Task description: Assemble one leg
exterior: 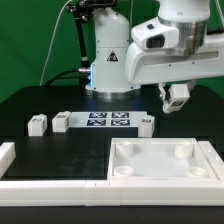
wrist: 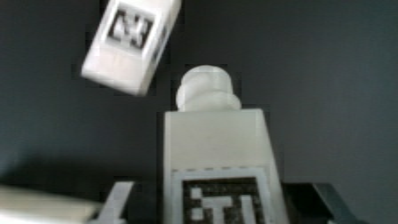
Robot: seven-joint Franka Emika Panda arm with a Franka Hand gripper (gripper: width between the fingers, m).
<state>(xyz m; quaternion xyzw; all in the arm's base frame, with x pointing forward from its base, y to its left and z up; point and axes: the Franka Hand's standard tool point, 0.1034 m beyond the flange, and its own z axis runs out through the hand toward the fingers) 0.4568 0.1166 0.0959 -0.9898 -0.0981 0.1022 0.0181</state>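
Exterior view: a white robot arm (exterior: 165,40) reaches in from the exterior view's right. Its dark fingers (exterior: 168,94) hang above the black tabletop (exterior: 60,100), set narrow and clamped on a small white rectangular plastic leg (exterior: 179,97). The leg is clear of the surface, up over the tabletop behind the large white square tray-like top (exterior: 165,176). That top has round corner sockets and lies at the front, on the exterior view's right.

Mid-tabletop lies the thin flat white marker board (exterior: 108,121), its tags facing up. Just beside it, on the exterior view's right, sits a loose white block (exterior: 146,122) like the held one. On the exterior view's left sit a second white block (exterior: 62,121) near the board and a third white block (exterior: 37,124) a little further out, the two apart. A low white rail (exterior: 50,185) runs along the front edge and turns back at the exterior view's left.

Wrist view: the leg (wrist: 214,140) fills the centre, gripped lengthwise. It has a rounded peg (wrist: 210,88) at its far end and a black-and-white square tag (wrist: 214,200) on the face nearest the camera. The fingers (wrist: 121,198) show dark on either side, against its flanks. Beyond it, a tilted tagged white block (wrist: 134,45) lies on the tabletop, blurred; which of the loose blocks it is cannot be told.
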